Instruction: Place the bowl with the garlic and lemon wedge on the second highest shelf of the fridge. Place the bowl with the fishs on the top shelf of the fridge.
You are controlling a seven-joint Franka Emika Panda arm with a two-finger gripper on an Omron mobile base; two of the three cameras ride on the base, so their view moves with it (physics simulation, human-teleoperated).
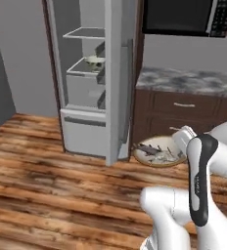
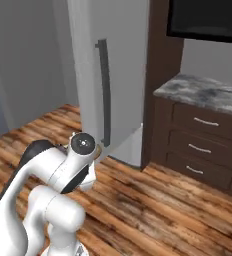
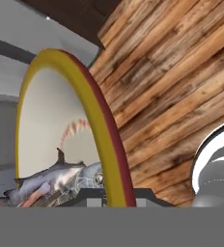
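The fridge stands with its door swung out. The top shelf is bare. One level lower sits a pale bowl; what it holds is too small to make out. My gripper is shut on the rim of a second bowl, carried above the floor right of the door, with the dark fishs in it. In the hand view the yellow and red rim runs between my gripper's tips, and a fish lies against the white inside.
The open door's outer face with its dark handle stands between the arm and the shelves. Dark drawers under a marble counter lie to the right, with a microwave above. Wooden floor spreads in front.
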